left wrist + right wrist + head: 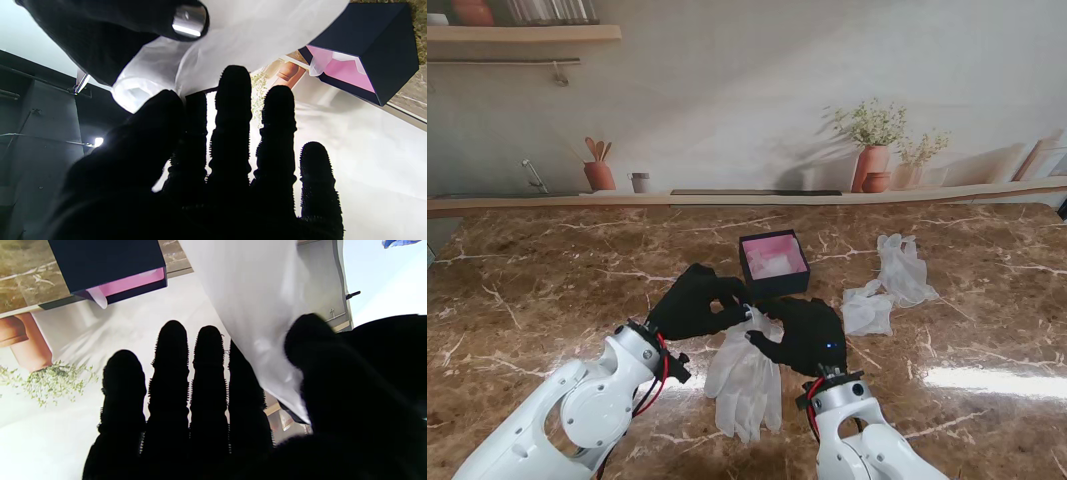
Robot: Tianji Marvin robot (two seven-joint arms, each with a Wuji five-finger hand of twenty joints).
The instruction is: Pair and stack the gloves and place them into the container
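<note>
A stacked pair of white gloves [745, 375] hangs between my two black-gloved hands, cuffs up and fingers trailing toward me on the marble table [547, 280]. My left hand [695, 303] pinches the cuff from the left, and my right hand [807, 335] pinches it from the right. In the right wrist view the glove sheet [260, 306] is caught between thumb and index finger. In the left wrist view the glove [233, 36] lies against my thumb. The container [773, 262], a dark box with a pink inside, stands just beyond the hands and holds something white.
Two more white gloves lie to the right of the box, one farther from me [899, 268] and one crumpled nearer to me [867, 308]. A shelf with plant pots [872, 165] runs along the back wall.
</note>
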